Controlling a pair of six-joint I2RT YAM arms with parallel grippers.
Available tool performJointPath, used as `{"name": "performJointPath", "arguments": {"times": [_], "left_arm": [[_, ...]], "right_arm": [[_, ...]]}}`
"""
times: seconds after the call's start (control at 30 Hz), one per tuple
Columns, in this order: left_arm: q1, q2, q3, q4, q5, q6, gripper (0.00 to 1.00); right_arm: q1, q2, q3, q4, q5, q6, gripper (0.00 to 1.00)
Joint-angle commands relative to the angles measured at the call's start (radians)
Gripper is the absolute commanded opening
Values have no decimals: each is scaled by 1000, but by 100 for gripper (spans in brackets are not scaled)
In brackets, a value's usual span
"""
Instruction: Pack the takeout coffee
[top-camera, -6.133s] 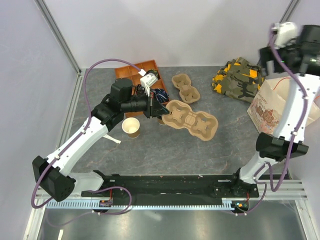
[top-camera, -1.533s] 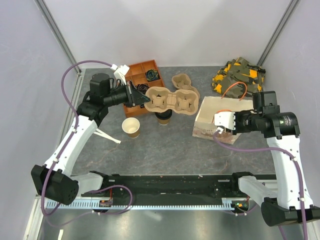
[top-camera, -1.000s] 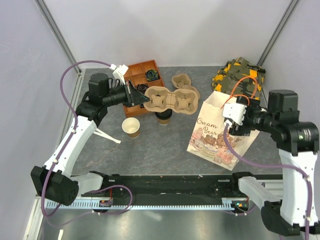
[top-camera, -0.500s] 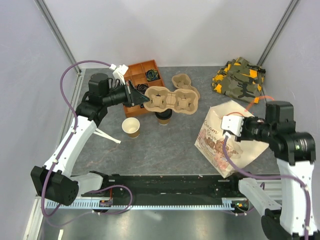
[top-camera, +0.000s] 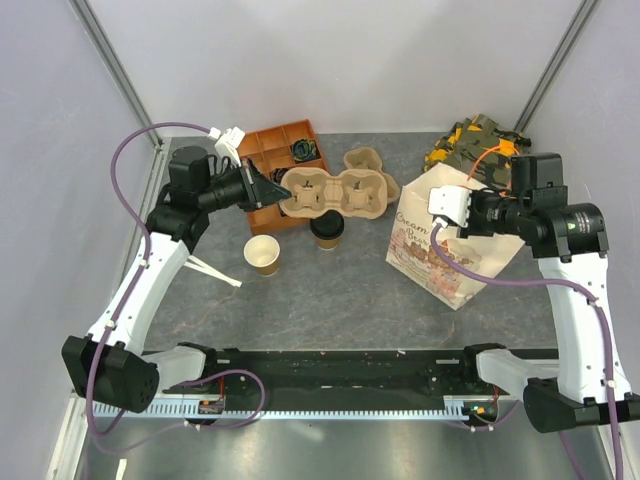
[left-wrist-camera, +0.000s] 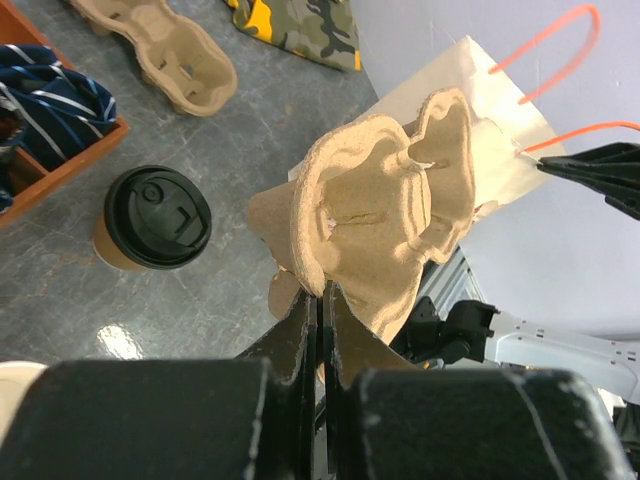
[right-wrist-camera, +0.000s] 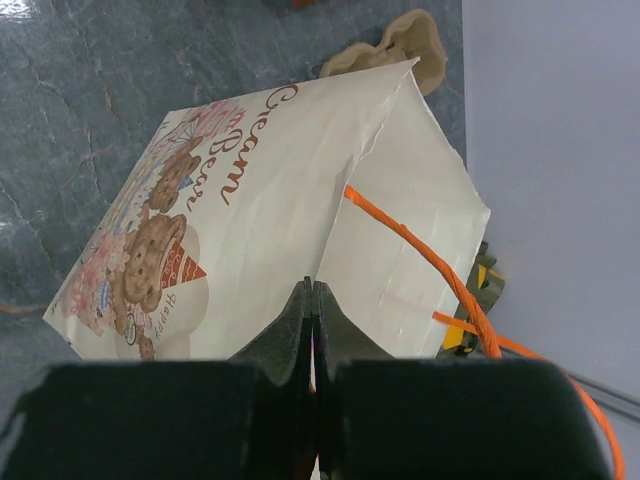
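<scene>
Now both grippers are clamped, neither on the coffee.
The left gripper (left-wrist-camera: 322, 300) pinches the pulp carrier (left-wrist-camera: 375, 220); the right gripper (right-wrist-camera: 312, 300) pinches the paper bag (right-wrist-camera: 250, 200). The takeout coffee (left-wrist-camera: 157, 217) stands on the table (top-camera: 340, 290), below the left fingertips, untouched.

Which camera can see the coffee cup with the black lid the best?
The left wrist camera. There the coffee cup is big and sharp, with its whole lid in sight. The top camera shows the coffee cup small, near the cup tray. The right wrist camera misses it and shows mostly the paper bag.
</scene>
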Motion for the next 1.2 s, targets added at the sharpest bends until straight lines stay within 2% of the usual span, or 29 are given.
{"name": "performJointPath", "arguments": {"times": [0.0, 0.13, 0.2, 0.23, 0.33, 0.63, 1.0, 1.17], "left_arm": [[19, -8, -2, 44, -7, -31, 2], [21, -8, -10, 46, -8, -20, 2], [21, -11, -13, 44, -7, -20, 2], [24, -13, -13, 44, -7, -17, 2], [24, -16, -12, 37, -2, -12, 2], [24, -11, -15, 40, 2, -18, 2], [25, -21, -19, 40, 5, -26, 2], [24, -33, -29, 40, 5, -25, 2]], "right_arm": [[32, -10, -85, 74, -22, -47, 0], [77, -124, -374, 183, 29, -65, 1], [103, -157, -433, 197, 41, -56, 3], [111, -183, -453, 195, 37, -44, 11], [123, -204, -430, 142, 1, 2, 32], [123, -215, -337, 92, -23, 96, 56], [122, -227, -326, 57, -43, 122, 62], [122, -253, -323, 49, -46, 100, 70]]}}
